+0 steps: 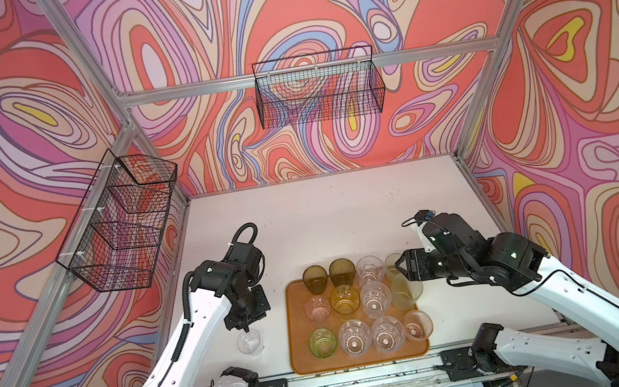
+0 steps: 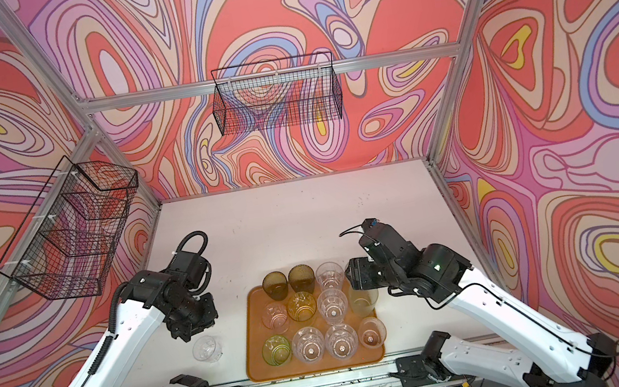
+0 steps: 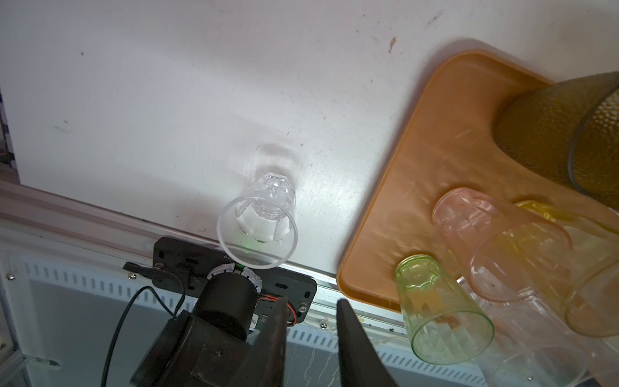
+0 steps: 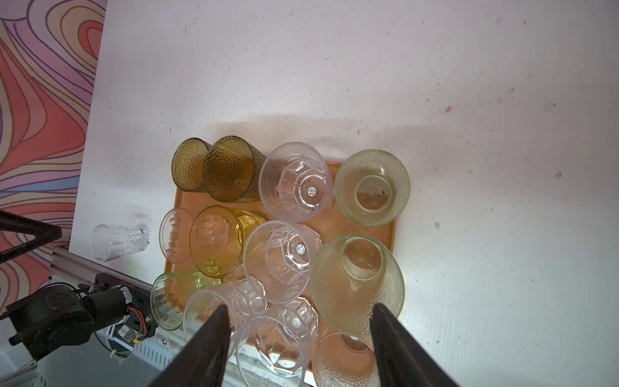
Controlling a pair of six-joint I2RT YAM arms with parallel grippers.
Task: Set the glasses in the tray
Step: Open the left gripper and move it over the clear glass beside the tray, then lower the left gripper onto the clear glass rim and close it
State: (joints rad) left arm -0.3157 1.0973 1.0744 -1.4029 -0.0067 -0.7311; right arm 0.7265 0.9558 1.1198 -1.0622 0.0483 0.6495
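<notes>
The glasses [image 1: 344, 298] fill the tray [image 1: 368, 360]; one clear glass [image 1: 250, 342] stands on the white table [image 1: 324, 217] just left of it. The right wrist view shows a pale green glass [image 4: 371, 187] that is mostly hidden by the right gripper [image 1: 403, 269] in both top views. Swirly walls [image 1: 313, 13] surround the table. The left gripper [image 3: 311, 300], slightly parted, hangs empty just above the clear glass. The right gripper gapes wide, empty.

Tray [image 1: 297, 328] crowded with glasses [image 1: 376, 298]; bare table [image 1: 324, 217] behind.
</notes>
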